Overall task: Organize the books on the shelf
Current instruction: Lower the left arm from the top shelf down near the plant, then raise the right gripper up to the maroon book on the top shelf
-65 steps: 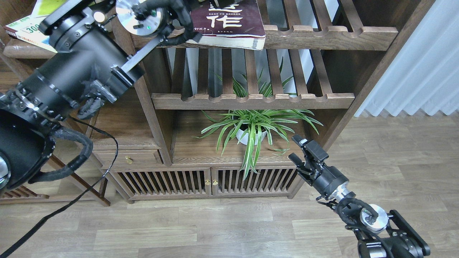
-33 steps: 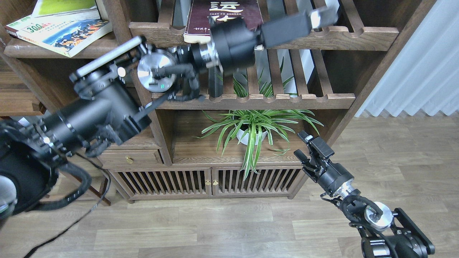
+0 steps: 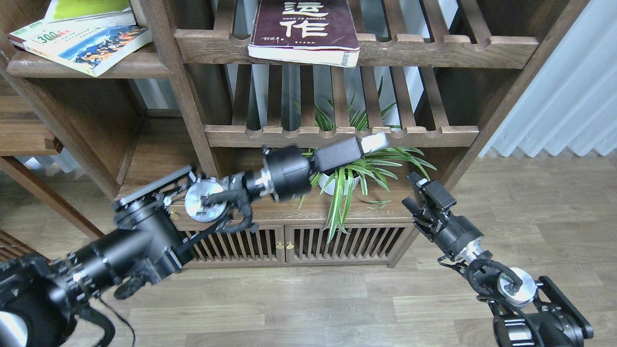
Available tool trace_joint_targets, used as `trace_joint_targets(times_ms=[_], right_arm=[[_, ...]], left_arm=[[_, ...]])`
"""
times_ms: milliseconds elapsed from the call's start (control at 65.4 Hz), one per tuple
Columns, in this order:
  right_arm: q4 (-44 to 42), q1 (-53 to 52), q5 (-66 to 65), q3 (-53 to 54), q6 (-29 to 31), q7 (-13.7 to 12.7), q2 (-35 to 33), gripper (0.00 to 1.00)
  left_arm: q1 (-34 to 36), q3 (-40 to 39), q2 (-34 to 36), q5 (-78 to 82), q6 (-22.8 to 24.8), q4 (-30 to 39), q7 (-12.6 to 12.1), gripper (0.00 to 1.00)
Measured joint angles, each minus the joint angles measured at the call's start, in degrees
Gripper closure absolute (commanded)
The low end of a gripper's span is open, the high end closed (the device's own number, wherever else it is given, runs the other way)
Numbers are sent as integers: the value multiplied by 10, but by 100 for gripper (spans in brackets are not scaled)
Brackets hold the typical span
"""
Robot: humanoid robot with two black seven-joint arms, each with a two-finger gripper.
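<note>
The maroon book (image 3: 304, 29) with large white characters is seen lying flat on the upper slatted shelf (image 3: 434, 48), its lower edge overhanging the scalloped front rail; it is well above both grippers and touched by neither. The cream book marked "300" (image 3: 84, 43) is laid on the solid dark-brown shelf (image 3: 72, 67) at the upper left, tilted so that one corner juts past the front edge; the yellow-green book (image 3: 87, 9) is stacked partly on top of it, toward the back.

The left gripper (image 3: 381, 141) is held out in front of the lower slatted rail (image 3: 337, 136), just above the spider plant (image 3: 347, 168); it is blurred and seen side-on, so the state of its jaws cannot be told; nothing is seen in it. The books lie far above and to the left of it.

The right gripper (image 3: 415, 191) is raised near the right end of the cabinet (image 3: 284, 241), beside the plant's outer leaves; its two fingers are seen parted, with nothing between them. The maroon book is well apart from these jaws, high above; the other two books are farther off, at the upper left.
</note>
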State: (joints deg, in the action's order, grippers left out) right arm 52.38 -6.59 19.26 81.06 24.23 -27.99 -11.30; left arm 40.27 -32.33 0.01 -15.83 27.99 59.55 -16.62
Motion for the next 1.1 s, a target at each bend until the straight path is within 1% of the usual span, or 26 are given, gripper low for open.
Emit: trace_joint_targets(times_ms=[168,245,352,382,627,688,871,1100], right_arm=[[37,6,4,0,5,0,-19,1],[63,12,5,-2,15,0,-27,1],[96,22,5,-12,33,0,-35,1],[116,24,5,-18,36,0,-37,2],[174,22,1,-39,33,0,-39,2],[177,15,0,-43,6,0,-39,2],[186,-29,0,-39,-113,0,-39,2],[229,-73,0,-37,-219,0,-40,2]], left_arm=[[-100,-33,0,17,0,-16,-1,0],[-131,-48,0,18,0,-21,-2,0],[-159,-61,1,19,0,-24,-2,0],[-173,-65,13,19,0,-24,-1,0],[-219,-78,52,19,0,-26,-1,0],[-227,-82,58,19,0,-29,-1,0],[-243,-92,73,19,0,-38,-1,0],[-255,-94,87,20,0,-39,-1,0]])
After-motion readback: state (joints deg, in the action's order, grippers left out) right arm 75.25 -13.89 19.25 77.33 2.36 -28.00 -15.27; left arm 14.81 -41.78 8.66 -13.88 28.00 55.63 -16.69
